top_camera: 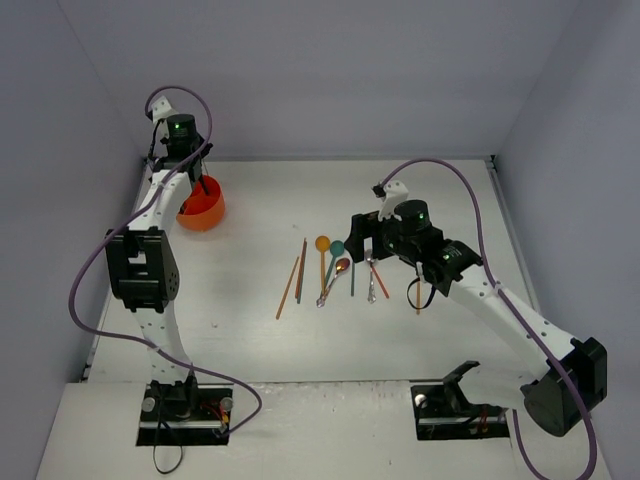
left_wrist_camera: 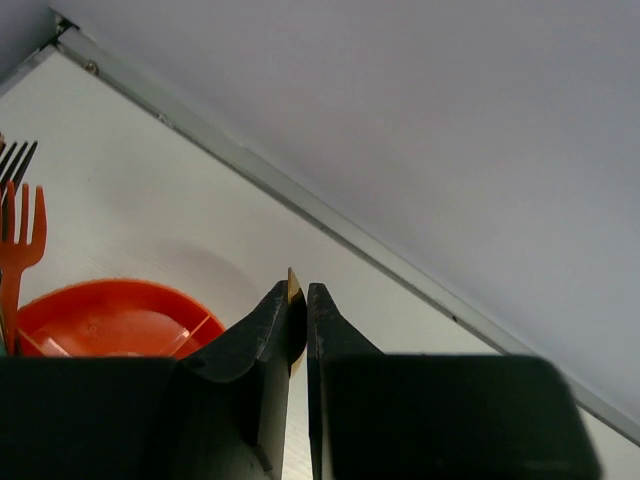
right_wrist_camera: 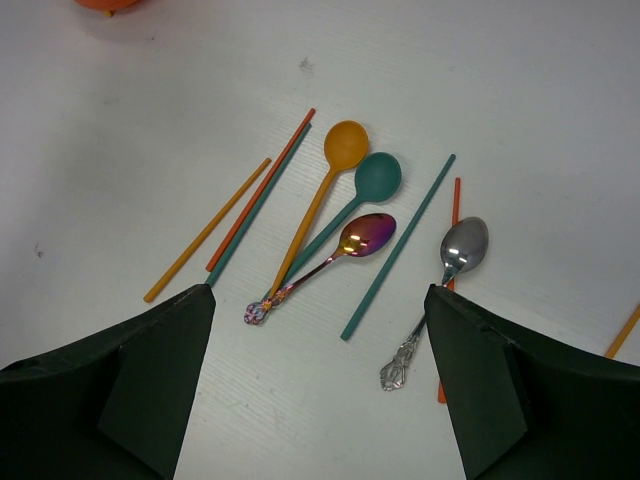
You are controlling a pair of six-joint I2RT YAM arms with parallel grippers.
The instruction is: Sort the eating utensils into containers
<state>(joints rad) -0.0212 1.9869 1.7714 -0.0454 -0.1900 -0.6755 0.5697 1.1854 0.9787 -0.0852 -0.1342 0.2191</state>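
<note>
Right gripper (right_wrist_camera: 318, 330) hangs wide open over the teal spoon (right_wrist_camera: 378, 176). Left gripper (left_wrist_camera: 301, 296) pinches a gold utensil (left_wrist_camera: 294, 283) near the orange cup (left_wrist_camera: 120, 291).

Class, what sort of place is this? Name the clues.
Probably a lab test booth: two robot arms bolted to a white table, plain grey walls around it, spoons and chopsticks laid out loose.

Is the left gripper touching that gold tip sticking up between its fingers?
Touching. Left wrist view shows the left gripper shut with the gold tip clamped inside.
</note>
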